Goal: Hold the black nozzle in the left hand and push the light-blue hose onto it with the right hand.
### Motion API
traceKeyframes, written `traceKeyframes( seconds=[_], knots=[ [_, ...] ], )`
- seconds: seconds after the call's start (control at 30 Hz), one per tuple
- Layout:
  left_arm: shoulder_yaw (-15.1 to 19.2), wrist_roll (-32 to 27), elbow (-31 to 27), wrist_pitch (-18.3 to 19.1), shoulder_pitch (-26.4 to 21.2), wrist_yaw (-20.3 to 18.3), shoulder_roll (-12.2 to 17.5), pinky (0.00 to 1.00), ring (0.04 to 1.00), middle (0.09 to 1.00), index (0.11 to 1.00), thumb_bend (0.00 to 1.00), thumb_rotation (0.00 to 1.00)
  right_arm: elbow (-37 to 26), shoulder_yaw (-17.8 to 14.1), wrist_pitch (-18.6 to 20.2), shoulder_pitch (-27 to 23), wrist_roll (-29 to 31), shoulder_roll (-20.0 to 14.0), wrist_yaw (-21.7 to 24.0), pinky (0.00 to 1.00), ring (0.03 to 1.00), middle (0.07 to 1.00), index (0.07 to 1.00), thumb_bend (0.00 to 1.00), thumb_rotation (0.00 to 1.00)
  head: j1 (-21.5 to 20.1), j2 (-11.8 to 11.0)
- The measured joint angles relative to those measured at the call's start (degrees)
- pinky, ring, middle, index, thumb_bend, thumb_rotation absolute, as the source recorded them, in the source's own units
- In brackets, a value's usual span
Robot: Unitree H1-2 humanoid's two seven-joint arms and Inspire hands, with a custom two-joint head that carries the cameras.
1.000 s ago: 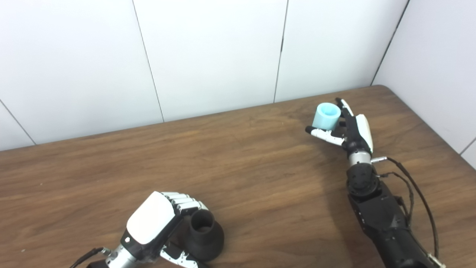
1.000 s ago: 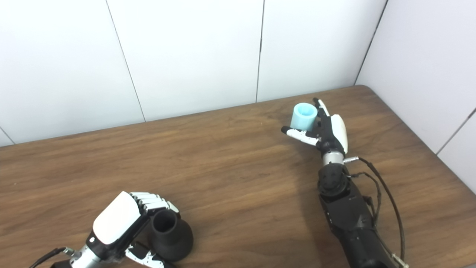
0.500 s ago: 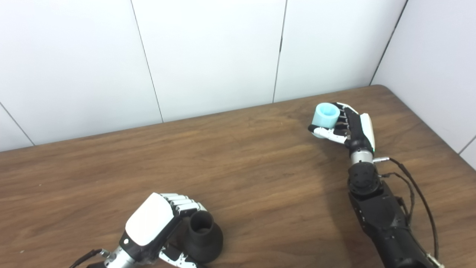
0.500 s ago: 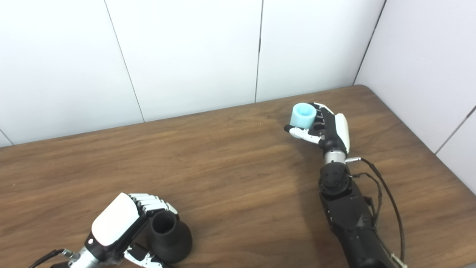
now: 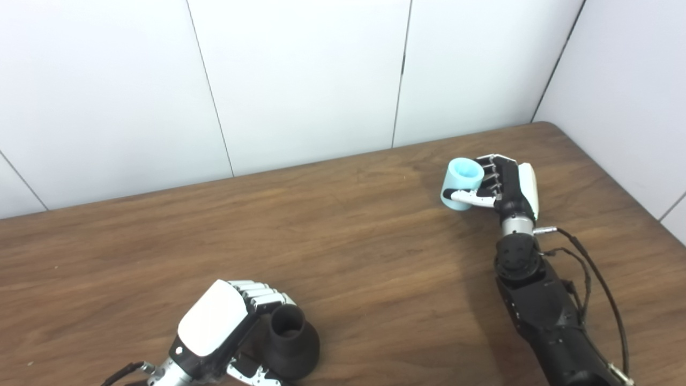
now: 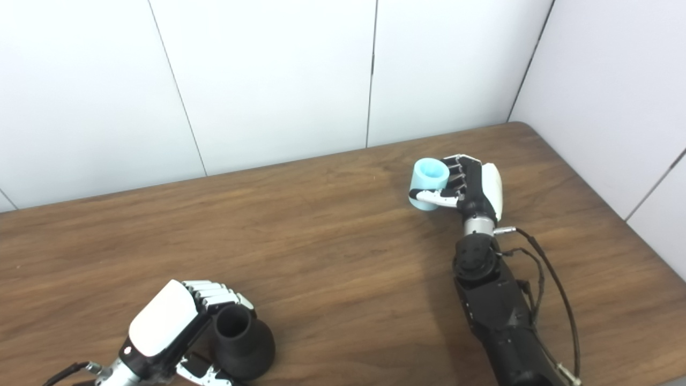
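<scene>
A: Where's the light-blue hose [image 5: 461,182] sitting right now?

B: Right of centre in the frame, toward the upper right. It's a short, stubby piece of tube, tilted, its open mouth facing up and toward the camera. The right hand [image 5: 506,185] has its fingers wrapped round the side and its thumb [image 5: 477,199] lying across the lower part, so it has hold of it.

A: How do you reckon it handles?

B: Light, I'd guess, and probably somewhat soft-walled. Squeezing hard could press the mouth out of round, so a hold around the middle of the barrel, leaving the open end free, looks sensible. The surface looks smooth, so it may slip.

A: And the black nozzle [image 5: 292,346]?

B: Bottom of the frame, left of centre, standing on the wooden table [image 5: 343,246] with its narrow neck up and flared base down. It looks rigid. The left hand [image 5: 225,332] is curled about it, fingers against the neck and thumb low at the base.

A: So they're well apart?

B: Yes, and the joining isn't begun yet.
</scene>
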Motion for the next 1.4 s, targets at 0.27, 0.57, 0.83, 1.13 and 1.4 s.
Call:
traceKeyframes(
  seconds=[0.27,0.57,0.83,1.13,1.4],
  knots=[
    [0.0,-0.01,0.0,0.0,0.0,-0.01,0.0,0.42,0.501,0.486,0.483,0.52,0.0,-0.88,1.35,0.17,0.4,-0.84,-0.33,0.23,0.06,0.105,0.183,0.487,0.52,0.12,0.0,0.0],
    [-0.72,-0.32,0.13,0.0,-0.36,-0.44,0.13,0.42,0.501,0.486,0.482,0.52,0.0,-4.58,2.76,1.62,1.98,-2.2,-0.52,1.56,0.41,0.425,0.51,0.462,0.52,0.0,0.61,-0.09],
    [-1.29,-1.48,0.43,0.0,-0.81,-1.19,0.2,0.41,0.504,0.485,0.484,0.52,0.0,-9.47,3.03,6.34,2.82,-2.2,-0.41,4.92,0.38,0.414,0.531,0.462,0.52,0.0,1.58,0.09],
    [-1.17,-1.62,0.54,0.0,-0.8,-1.56,0.12,0.41,0.506,0.485,0.485,0.52,0.0,-13.34,3.41,6.79,4.17,-2.1,-0.13,7.01,0.29,0.422,0.519,0.469,0.52,0.0,1.85,0.09],
    [-0.83,-1.87,0.58,0.0,-0.68,-1.75,-0.04,0.41,0.509,0.486,0.483,0.52,0.0,-24.18,4.83,7.54,6.89,-1.14,0.59,11.98,0.28,0.403,0.515,0.473,0.52,0.0,3.78,0.97]
  ],
)
